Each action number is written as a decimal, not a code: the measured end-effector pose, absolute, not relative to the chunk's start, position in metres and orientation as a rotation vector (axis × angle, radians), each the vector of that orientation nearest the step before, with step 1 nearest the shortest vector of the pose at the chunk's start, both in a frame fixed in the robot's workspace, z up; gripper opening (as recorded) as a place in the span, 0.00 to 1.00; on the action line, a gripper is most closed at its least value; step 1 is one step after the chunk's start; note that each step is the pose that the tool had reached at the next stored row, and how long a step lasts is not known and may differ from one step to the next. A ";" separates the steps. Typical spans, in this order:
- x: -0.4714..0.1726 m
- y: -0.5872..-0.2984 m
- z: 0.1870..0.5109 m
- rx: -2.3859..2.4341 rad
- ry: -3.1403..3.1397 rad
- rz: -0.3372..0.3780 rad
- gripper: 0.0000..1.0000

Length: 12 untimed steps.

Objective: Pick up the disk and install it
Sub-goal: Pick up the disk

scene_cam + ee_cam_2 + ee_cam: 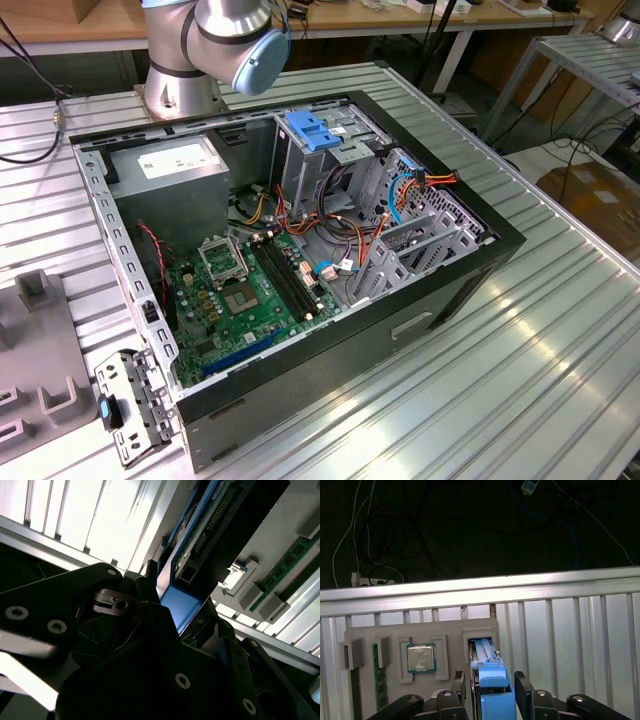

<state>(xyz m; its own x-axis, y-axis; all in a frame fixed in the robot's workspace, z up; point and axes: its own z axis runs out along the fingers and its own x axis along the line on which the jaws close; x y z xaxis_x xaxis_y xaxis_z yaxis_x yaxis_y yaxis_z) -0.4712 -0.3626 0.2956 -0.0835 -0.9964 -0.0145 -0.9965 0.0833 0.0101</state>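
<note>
The disk stands on edge in a slot of a grey holder tray, its blue rail and end cap facing the camera in the first wrist view. My gripper straddles it, with one black finger on each side, not yet closed on it. In the second wrist view the disk shows its circuit-board face and a blue end, between my gripper's fingers. The arm's base stands behind the open computer case in the exterior view.
The tray also holds a processor chip and memory sticks. Inside the case are a blue bracket on the drive cage, a grey box with a white sticker, the motherboard and loose cables. A ribbed metal table lies beneath.
</note>
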 end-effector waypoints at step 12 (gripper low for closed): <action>-0.471 -0.363 0.295 -2.123 2.308 0.024 0.51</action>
<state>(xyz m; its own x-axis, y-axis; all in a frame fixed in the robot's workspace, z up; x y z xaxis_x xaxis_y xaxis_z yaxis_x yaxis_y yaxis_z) -0.4713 -0.3634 0.2951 -0.0834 -0.9964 -0.0145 -0.9965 0.0833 0.0077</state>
